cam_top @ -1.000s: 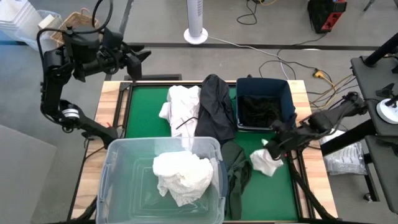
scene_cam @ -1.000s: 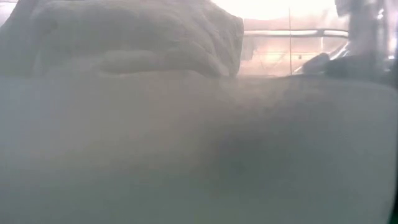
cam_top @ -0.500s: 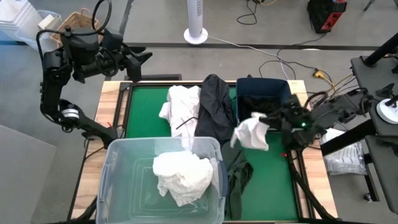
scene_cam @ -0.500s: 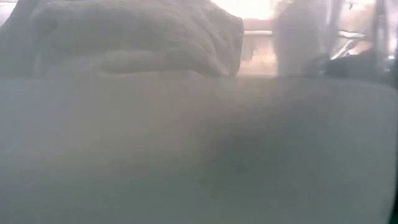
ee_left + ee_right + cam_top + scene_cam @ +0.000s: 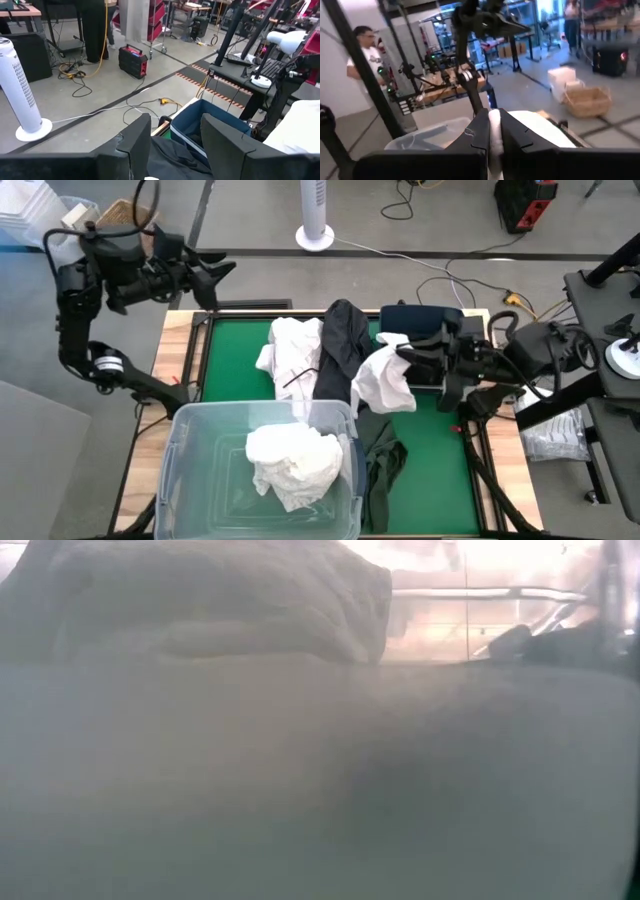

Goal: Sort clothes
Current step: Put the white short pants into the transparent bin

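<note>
Midair, our right claw (image 5: pixel 408 360) pinches a white garment (image 5: pixel 386 382), sagging below it, clear of dark clothes (image 5: pixel 348 350) for sorting.

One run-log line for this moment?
right gripper: shut on white garment, lifted over table | left gripper: open, raised, waiting

1. Right arm reaches in from the right side, forearm roughly level, raised above the surface.
2. Right hand (image 5: pixel 408 360) fingers (image 5: pixel 512 132) pinched shut on a white garment (image 5: pixel 385 383), which hangs below the hand.
3. Left arm folded high, beyond the far left corner.
4. Left hand (image 5: pixel 212 273) fingers (image 5: pixel 137 142) parted, holding nothing.
</note>
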### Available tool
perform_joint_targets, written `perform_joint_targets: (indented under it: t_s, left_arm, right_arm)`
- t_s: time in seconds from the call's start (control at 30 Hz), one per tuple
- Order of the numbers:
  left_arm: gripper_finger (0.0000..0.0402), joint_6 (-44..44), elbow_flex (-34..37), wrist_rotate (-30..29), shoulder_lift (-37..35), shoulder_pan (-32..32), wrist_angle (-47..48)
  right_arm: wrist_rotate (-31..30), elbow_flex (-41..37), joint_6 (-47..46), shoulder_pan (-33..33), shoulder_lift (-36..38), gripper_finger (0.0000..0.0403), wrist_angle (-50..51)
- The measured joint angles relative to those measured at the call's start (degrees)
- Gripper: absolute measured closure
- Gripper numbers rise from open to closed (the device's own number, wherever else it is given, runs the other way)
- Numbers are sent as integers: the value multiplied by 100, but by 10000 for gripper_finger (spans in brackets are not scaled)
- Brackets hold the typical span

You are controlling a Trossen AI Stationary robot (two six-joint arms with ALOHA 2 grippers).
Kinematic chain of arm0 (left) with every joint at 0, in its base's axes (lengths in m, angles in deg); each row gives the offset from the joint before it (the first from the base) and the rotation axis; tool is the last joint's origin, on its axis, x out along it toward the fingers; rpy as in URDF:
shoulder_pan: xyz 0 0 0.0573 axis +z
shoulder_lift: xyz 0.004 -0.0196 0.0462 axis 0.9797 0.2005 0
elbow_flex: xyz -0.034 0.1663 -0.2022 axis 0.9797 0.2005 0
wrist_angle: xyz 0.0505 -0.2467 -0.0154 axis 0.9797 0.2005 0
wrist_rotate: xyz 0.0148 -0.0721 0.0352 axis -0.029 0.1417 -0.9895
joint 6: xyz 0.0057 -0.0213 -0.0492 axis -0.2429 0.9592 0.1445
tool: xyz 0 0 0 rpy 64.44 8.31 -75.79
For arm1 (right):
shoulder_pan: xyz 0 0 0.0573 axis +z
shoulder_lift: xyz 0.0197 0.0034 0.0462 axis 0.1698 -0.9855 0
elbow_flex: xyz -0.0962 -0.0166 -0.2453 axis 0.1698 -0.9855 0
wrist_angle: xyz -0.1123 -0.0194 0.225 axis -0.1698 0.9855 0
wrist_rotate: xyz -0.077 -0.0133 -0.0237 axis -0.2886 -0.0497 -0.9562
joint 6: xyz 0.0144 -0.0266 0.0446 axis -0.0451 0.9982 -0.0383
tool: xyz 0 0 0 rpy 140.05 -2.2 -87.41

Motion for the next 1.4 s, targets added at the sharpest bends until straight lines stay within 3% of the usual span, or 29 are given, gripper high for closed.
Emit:
perform_joint_targets:
  t_s: [0.3, 0.67, 1.4]
  left_arm:
    - [249, 159, 0, 302, -497, -16, 59]
    - [249, 199, 0, 692, -857, -27, 76]
    - [249, -46, 0, 752, -1441, -26, 205]
  right_arm:
    - [888, 1575, 703, -328, -1140, 390, 21]
    - [2218, 3246, 736, -984, -2731, 390, 19]
    - [4796, 3223, -367, -1668, -4713, 390, -3127]
